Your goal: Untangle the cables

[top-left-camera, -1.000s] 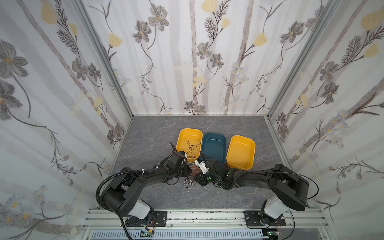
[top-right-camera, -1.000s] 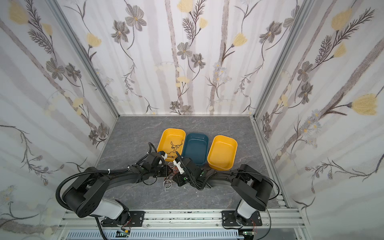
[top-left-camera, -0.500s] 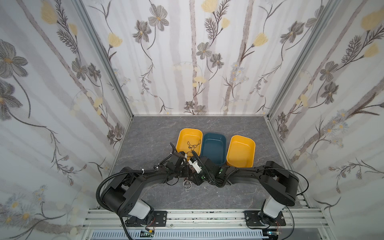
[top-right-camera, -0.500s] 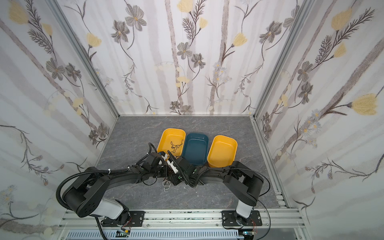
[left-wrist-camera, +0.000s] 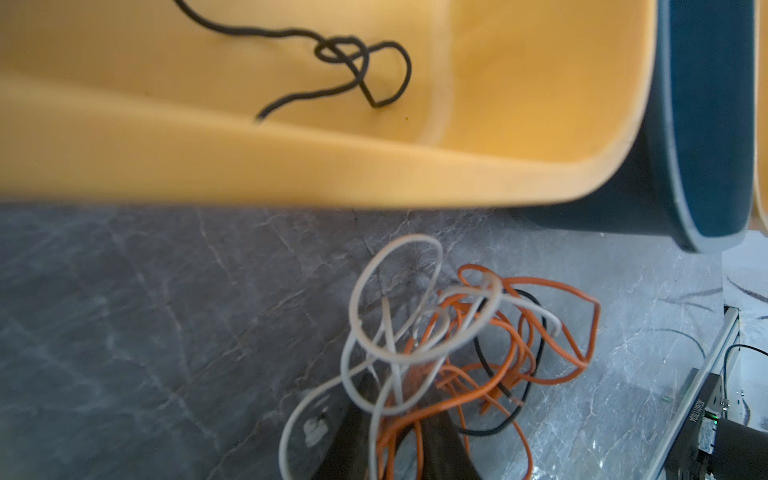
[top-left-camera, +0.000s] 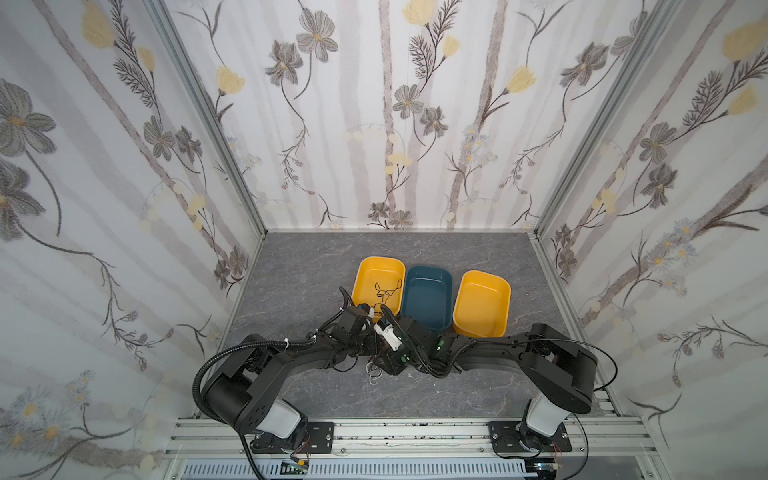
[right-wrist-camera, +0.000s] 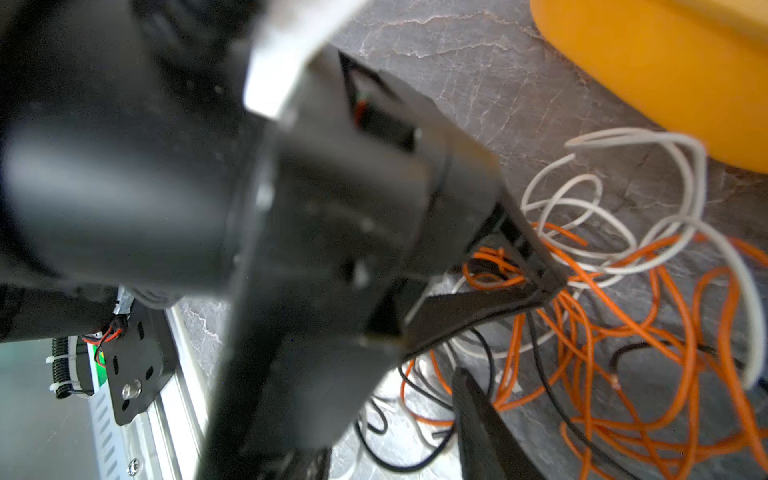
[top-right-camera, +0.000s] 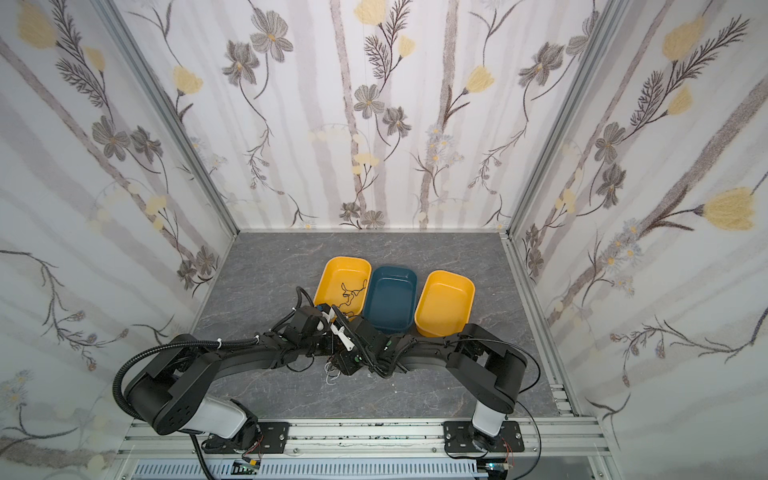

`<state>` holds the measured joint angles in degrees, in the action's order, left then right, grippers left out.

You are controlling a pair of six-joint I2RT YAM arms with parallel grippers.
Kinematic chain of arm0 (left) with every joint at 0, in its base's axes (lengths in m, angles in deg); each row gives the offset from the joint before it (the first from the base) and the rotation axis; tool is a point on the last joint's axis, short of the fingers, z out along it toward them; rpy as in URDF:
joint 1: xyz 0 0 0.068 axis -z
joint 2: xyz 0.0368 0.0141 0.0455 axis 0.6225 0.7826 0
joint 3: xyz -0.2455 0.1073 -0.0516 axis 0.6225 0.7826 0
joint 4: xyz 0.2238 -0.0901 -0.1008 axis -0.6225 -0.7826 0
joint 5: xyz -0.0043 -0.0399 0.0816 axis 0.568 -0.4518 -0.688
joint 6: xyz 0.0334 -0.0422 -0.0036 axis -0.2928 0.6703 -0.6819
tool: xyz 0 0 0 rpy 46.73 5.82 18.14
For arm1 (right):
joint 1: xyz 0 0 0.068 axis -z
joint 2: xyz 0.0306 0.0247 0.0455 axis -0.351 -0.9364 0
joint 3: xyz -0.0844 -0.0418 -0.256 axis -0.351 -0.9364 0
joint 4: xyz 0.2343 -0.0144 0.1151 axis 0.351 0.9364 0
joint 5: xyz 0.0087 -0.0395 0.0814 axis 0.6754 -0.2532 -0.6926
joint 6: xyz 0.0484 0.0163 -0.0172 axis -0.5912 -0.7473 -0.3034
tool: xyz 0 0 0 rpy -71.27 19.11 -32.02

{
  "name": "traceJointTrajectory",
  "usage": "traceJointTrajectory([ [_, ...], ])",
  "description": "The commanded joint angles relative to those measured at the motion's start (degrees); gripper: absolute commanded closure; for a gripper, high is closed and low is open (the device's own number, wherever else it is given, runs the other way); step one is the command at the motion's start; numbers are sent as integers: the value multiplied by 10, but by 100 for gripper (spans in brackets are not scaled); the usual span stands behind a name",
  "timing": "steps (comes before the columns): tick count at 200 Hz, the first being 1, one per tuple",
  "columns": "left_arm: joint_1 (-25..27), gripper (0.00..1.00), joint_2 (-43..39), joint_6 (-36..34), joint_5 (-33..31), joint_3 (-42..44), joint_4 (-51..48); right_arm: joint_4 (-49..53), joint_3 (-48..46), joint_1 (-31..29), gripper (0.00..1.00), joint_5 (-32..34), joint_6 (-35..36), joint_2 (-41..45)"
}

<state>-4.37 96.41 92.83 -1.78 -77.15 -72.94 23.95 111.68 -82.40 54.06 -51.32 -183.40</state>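
Orange, white and black cables (left-wrist-camera: 457,345) bunch on the surface (left-wrist-camera: 124,311) at six o'clock of the yellow tray (top-left-camera: 370,278), left jaws pinching strands, probably to anchor the knot; right jaws are part open.

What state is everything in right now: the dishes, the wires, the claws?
Left yellow tray, holds black cable.
Blue tray, empty.
Right yellow tray, empty.
Cable tangle, knotted, on the table.
Left claw, shut on the tangle.
Right claw, beside tangle, part open.

No text is legible; print on the black module (left-wrist-camera: 702,411) is too blurred.
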Motion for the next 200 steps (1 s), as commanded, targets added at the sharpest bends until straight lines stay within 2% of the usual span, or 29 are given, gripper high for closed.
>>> traceJointTrajectory([
  [1, 0, 79, -2, 6, -4, 4, -19, -16, -3, -3, 53, -14, 3, 0],
  [24, 0, 79, -6, 9, -6, 6, -18, -10, 1, -4, 57, -7, 1, -6],
  [62, 0, 79, -20, 10, -8, 13, -20, -17, -12, -3, 78, 11, -8, 9],
  [95, 0, 79, -25, 11, -12, 18, -21, -23, -30, -3, 82, 16, -10, 45],
  [134, -2, 79, -39, 16, -26, 28, -25, -26, -60, -4, 93, 21, -22, 108],
  [174, -6, 78, -55, 23, -32, 38, -22, -21, -93, -3, 94, 37, -26, 149],
  [200, -6, 78, -58, 26, -18, 43, -12, -27, -87, -4, 85, 31, -7, 130],
])
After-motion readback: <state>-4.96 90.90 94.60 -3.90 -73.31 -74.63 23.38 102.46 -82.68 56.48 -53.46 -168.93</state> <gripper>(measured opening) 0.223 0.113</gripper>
